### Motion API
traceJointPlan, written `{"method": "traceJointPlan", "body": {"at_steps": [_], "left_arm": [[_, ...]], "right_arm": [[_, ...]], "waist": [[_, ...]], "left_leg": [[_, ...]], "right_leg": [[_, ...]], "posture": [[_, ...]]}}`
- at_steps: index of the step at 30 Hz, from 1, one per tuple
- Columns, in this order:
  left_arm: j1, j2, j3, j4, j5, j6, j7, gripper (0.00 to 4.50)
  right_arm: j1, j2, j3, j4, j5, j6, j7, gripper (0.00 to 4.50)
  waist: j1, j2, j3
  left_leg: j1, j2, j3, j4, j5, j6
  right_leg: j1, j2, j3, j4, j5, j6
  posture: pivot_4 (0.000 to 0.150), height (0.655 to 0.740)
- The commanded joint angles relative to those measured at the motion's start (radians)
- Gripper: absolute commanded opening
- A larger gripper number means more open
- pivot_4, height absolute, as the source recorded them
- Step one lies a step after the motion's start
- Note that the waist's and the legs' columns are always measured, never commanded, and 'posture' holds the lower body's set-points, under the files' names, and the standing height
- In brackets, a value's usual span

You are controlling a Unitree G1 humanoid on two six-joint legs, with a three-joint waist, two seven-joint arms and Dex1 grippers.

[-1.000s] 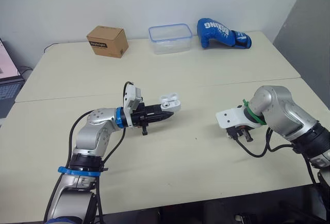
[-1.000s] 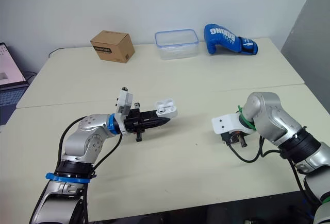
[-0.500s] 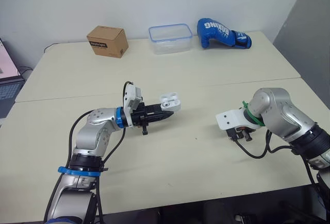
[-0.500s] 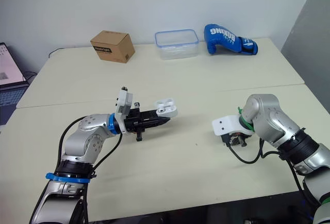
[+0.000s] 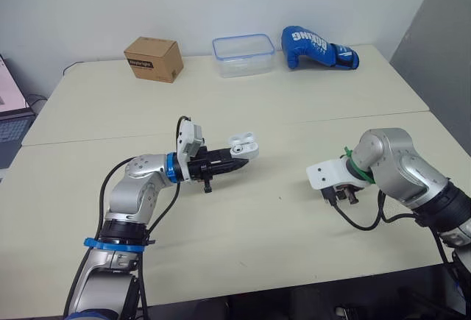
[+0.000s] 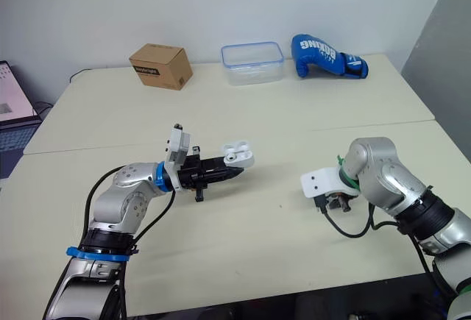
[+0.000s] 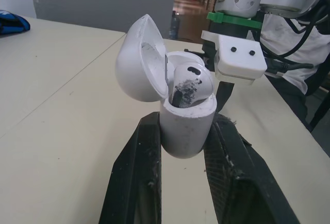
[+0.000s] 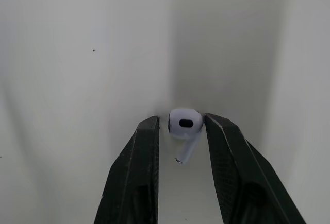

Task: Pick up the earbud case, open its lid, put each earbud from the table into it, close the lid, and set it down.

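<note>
The left fingers (image 7: pixel 139 172) clamp the open earbud case (image 7: pixel 185 128), one earbud (image 7: pixel 192 82) seated. Frame right, the right fingers (image 8: pixel 139 167), barely apart, straddle the second earbud (image 8: pixel 184 124); insertion, closing remain.

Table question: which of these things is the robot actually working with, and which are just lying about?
In the job: earbud case, lid open, in the left gripper; seated earbud inside it; second earbud between the fingers of the right gripper.
Lying about: cardboard box, clear plastic container, blue boxing glove, laptop.
</note>
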Motion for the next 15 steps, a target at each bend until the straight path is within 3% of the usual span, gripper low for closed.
{"method": "traceJointPlan", "body": {"at_steps": [1,15], "left_arm": [[-0.015,0.0,0.005,-0.019,-0.01,-0.016,-0.003,0.76],[-0.019,0.0,0.002,-0.014,-0.008,-0.021,-0.002,0.76]], "right_arm": [[0.007,-0.004,0.003,-0.036,-0.018,0.017,0.04,1.39],[0.025,-0.001,0.01,-0.058,-0.053,0.031,0.041,1.39]], "waist": [[0.0,0.0,0.0],[0.002,0.0,0.0]], "left_leg": [[0.0,0.0,0.0,0.0,0.0,0.0],[0.0,0.0,0.0,0.0,0.0,0.0]], "right_leg": [[0.0,0.0,0.0,0.0,0.0,0.0],[0.0,0.0,0.0,0.0,0.0,0.0]], "posture": [[0.15,0.7307],[0.15,0.7307]]}}
